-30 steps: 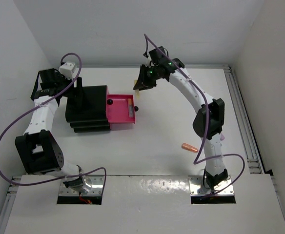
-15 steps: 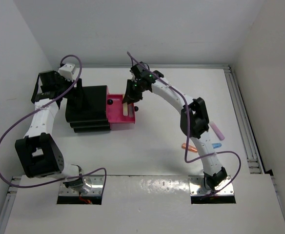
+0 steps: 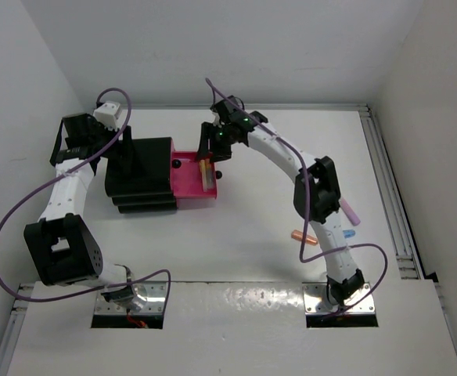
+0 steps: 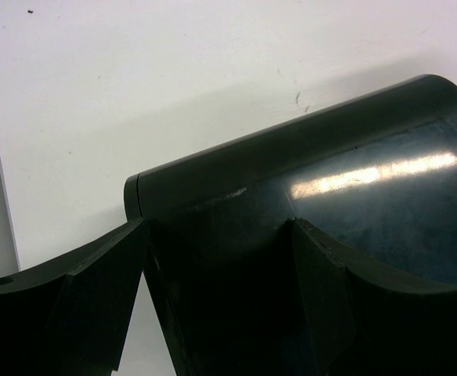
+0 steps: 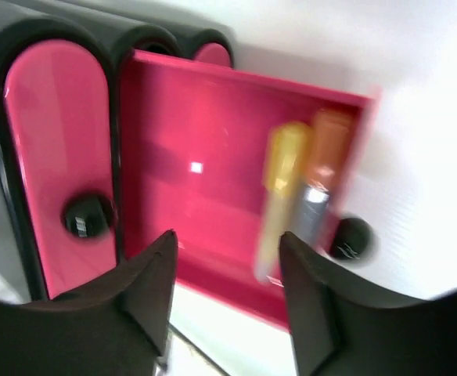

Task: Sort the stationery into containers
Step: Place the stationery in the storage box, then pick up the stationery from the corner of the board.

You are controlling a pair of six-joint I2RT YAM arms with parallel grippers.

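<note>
The black stepped box [image 3: 138,174] stands at the left, its middle pink drawer [image 3: 189,188] pulled out. A yellow highlighter [image 3: 206,174] lies in that drawer beside an orange-capped marker; the right wrist view shows the yellow highlighter [image 5: 279,192] and the orange one [image 5: 322,168], both blurred. My right gripper [image 3: 210,149] hovers just above the drawer, open and empty [image 5: 227,239]. My left gripper [image 3: 124,155] is open over the top of the box [image 4: 307,180]. An orange highlighter [image 3: 303,237], a pink one [image 3: 349,210] and a light-blue one [image 3: 349,233] lie on the table by the right arm.
A closed pink drawer front with a black knob [image 5: 88,215] sits beside the open one, whose own knob [image 5: 350,239] faces right. White walls close in the table on the left, far and right sides. A rail [image 3: 389,196] runs along the right edge.
My right gripper carried the yellow highlighter left over the open drawer and let go; the highlighter now lies in the drawer. The left arm has not moved.
</note>
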